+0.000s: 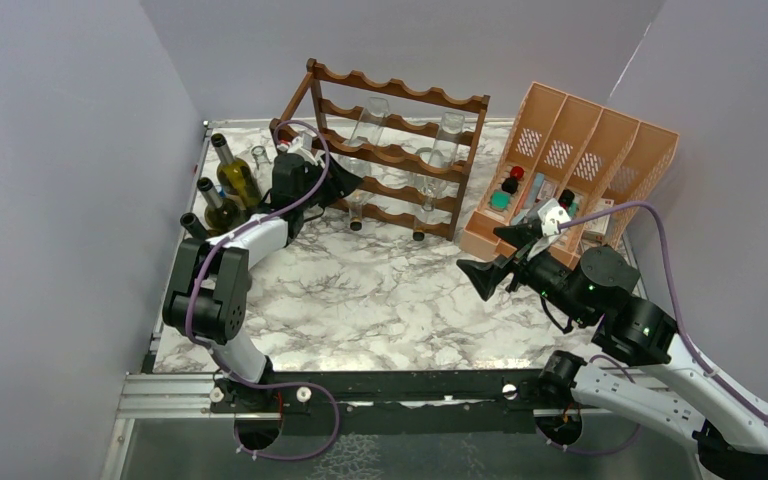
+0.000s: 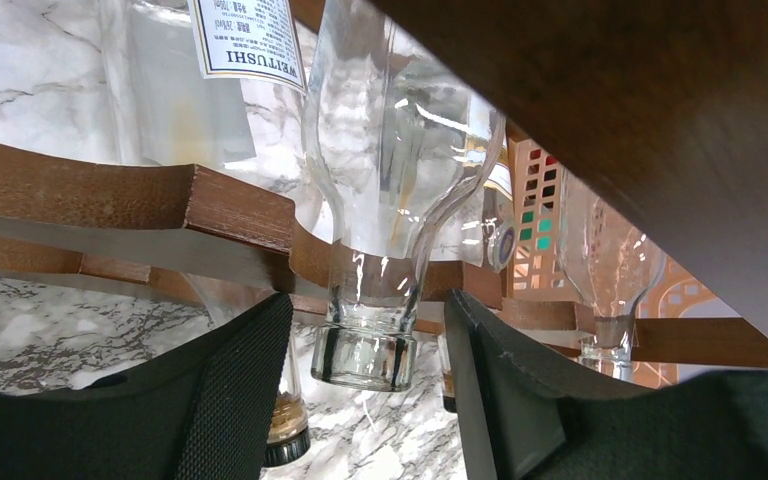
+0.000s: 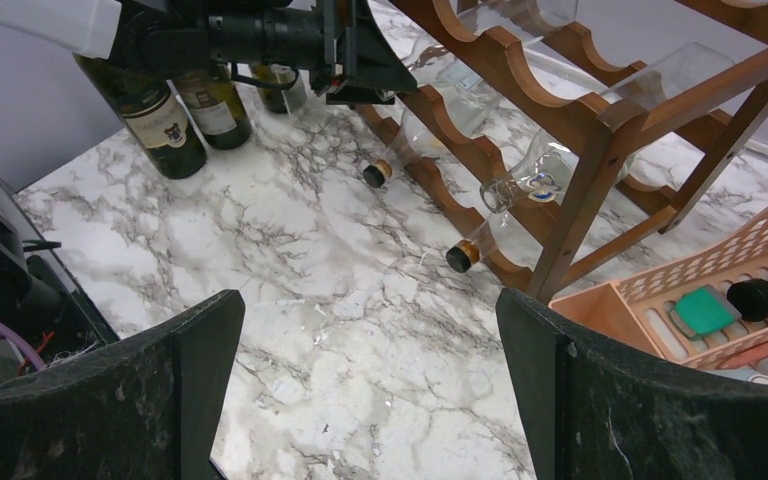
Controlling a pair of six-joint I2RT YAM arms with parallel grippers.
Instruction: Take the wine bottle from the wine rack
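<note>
The dark wooden wine rack (image 1: 392,150) stands at the back of the marble table, with several clear glass bottles lying in it. My left gripper (image 1: 348,182) is at the rack's left front. In the left wrist view it (image 2: 365,385) is open, with one black finger on each side of the mouth of a clear wine bottle (image 2: 390,150), and a gap shows on both sides. That bottle's neck rests on a scalloped rail (image 2: 130,195). My right gripper (image 1: 485,275) is open and empty above the bare marble (image 3: 370,390), right of centre.
Three dark green bottles (image 1: 232,172) stand at the left wall. A peach-orange divided organiser (image 1: 580,165) with small items stands to the right of the rack. Lower bottles with a cork (image 3: 375,172) and a black cap (image 3: 457,255) stick out of the rack's front.
</note>
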